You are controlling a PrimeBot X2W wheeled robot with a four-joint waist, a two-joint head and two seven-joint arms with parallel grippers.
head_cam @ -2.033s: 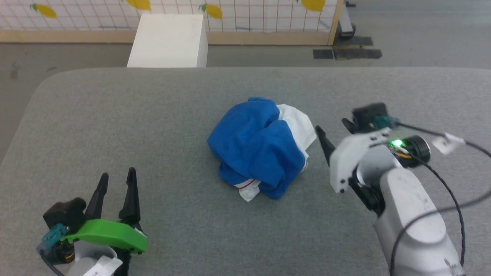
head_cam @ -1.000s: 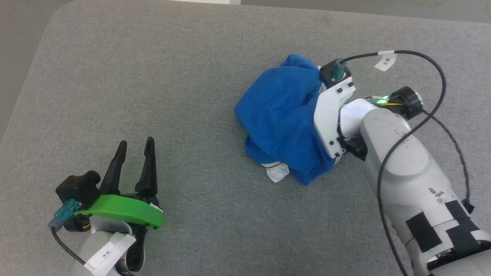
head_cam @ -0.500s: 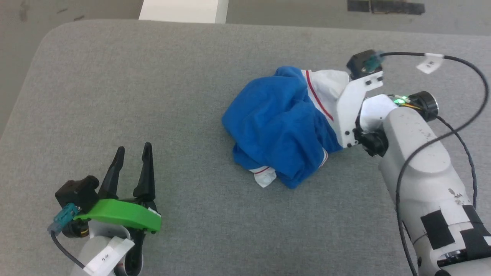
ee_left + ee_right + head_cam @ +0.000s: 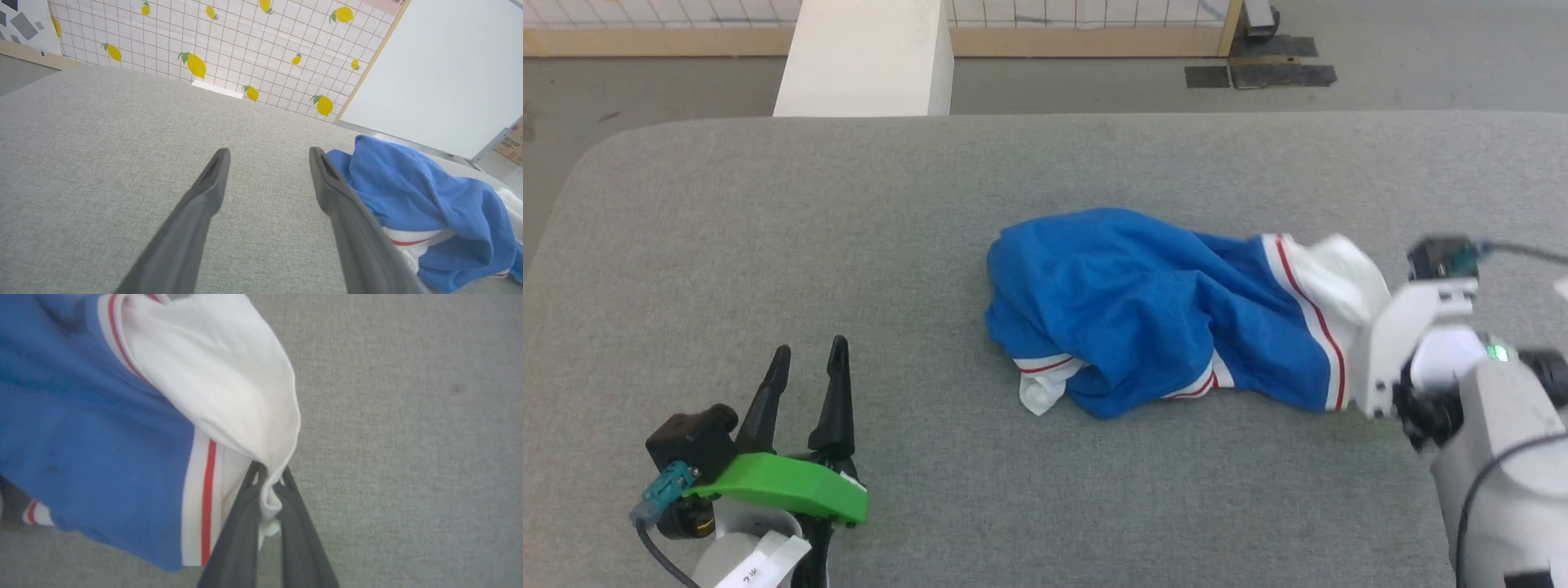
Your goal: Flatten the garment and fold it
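Garment (image 4: 1143,318) lies roughly mid-table on the grey padded surface (image 4: 768,245), a bit right of centre. It's crumpled, not flat. The blue body is bunched in folds, w/ red+white trim strips showing along the near edge and a small white bit (image 4: 1037,392) poking out at the near left. The right end is drawn out toward the R arm, w/ the white sleeve (image 4: 212,367) at that end.

R gripper (image 4: 267,477): fingers together, pinched on the edge of the white sleeve, and a fold of white cloth is squeezed between the tips. From the head cam the fingers are hidden behind the white wrist mount, at the garment's right end.

L gripper (image 4: 811,347): fingers apart, nothing between them. It sits near-left over bare surface, well apart from the garment, tips pointing far. L wrist cam has the blue cloth off to the right of its fingers (image 4: 212,192), no contact.

Bkgd: white box (image 4: 866,57) past the far edge, lemon-print grid wall (image 4: 204,41), grey floor (image 4: 1421,73).
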